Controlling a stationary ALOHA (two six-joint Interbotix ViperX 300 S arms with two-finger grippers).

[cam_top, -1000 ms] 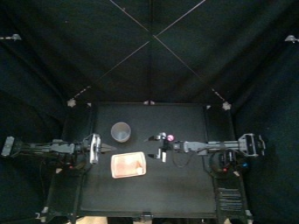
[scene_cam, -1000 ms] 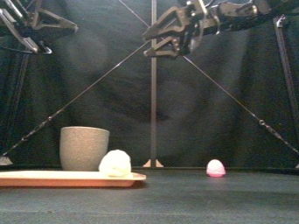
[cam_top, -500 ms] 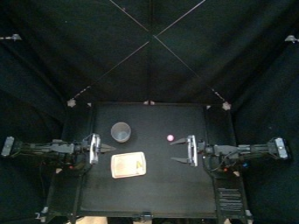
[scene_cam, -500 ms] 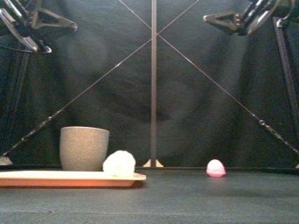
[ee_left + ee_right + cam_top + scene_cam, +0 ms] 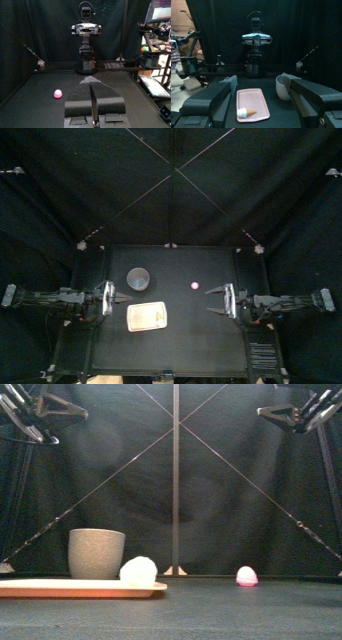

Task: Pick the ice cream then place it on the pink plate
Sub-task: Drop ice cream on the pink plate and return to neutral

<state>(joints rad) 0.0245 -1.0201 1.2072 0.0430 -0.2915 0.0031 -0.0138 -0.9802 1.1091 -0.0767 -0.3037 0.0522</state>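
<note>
The ice cream (image 5: 136,570), a white scoop on an orange cone (image 5: 246,113), lies on the flat pink plate (image 5: 54,589) at the table's front left. In the right wrist view the plate (image 5: 256,97) is straight ahead of my right gripper (image 5: 261,79), which is open and holds nothing. That gripper (image 5: 227,301) hangs high at the table's right side, well away from the plate (image 5: 162,327). My left gripper (image 5: 92,82) is shut on nothing and rests at the left edge (image 5: 107,298).
A tall grey speckled cup (image 5: 96,553) stands just behind the plate (image 5: 139,278). A small pink egg-shaped toy (image 5: 246,576) sits alone right of the table's middle (image 5: 198,286).
My right arm has drawn back from the middle of the table, near the pink toy, to the right side. The ice cream has shifted a little to the right on the plate. The plate, cup and left arm have not moved.
</note>
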